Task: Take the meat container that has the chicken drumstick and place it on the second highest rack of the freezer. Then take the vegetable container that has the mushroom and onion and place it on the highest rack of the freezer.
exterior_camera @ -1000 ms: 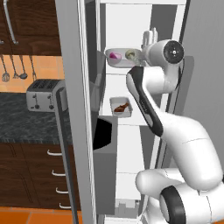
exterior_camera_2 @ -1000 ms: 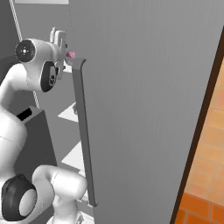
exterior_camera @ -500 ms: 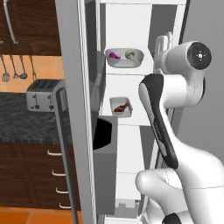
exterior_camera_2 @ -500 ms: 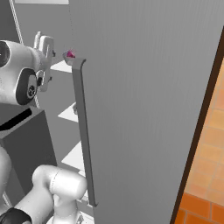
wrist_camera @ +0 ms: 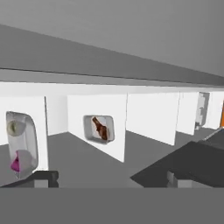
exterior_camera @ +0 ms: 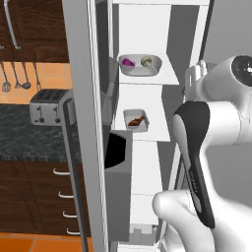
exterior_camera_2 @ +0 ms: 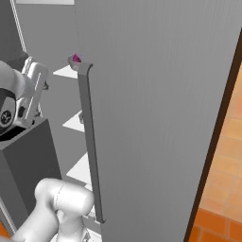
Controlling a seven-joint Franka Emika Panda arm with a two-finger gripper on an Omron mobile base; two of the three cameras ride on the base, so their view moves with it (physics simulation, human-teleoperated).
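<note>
1. Freezer (exterior_camera: 147, 162) stands open, its white shelves bare in the lower part and its grey door handle (exterior_camera_2: 90, 146) running down the near door edge in the right base view.
2. Nearest the arm, the claw (wrist_camera: 109, 179) is spread wide and holds nothing; its two dark fingertips (wrist_camera: 41, 178) stand well apart, outside the shelves.
3. On the second highest rack (exterior_camera: 157, 125) sits the meat container (exterior_camera: 136, 120), near the shelf's left edge, with the chicken drumstick (exterior_camera: 138, 120) lying inside it.
4. Above it, on the highest rack (exterior_camera: 167, 76), the vegetable container (exterior_camera: 140, 65) rests toward the back left corner. The purple onion (exterior_camera: 128, 62) lies at its left end and the pale mushroom (exterior_camera: 146, 61) at its right end, apart from each other.
5. A second ago the hand was up at the vegetable container on the top shelf; it has since drawn back clear of the freezer, still spread, and both containers have stayed where they were.
</note>
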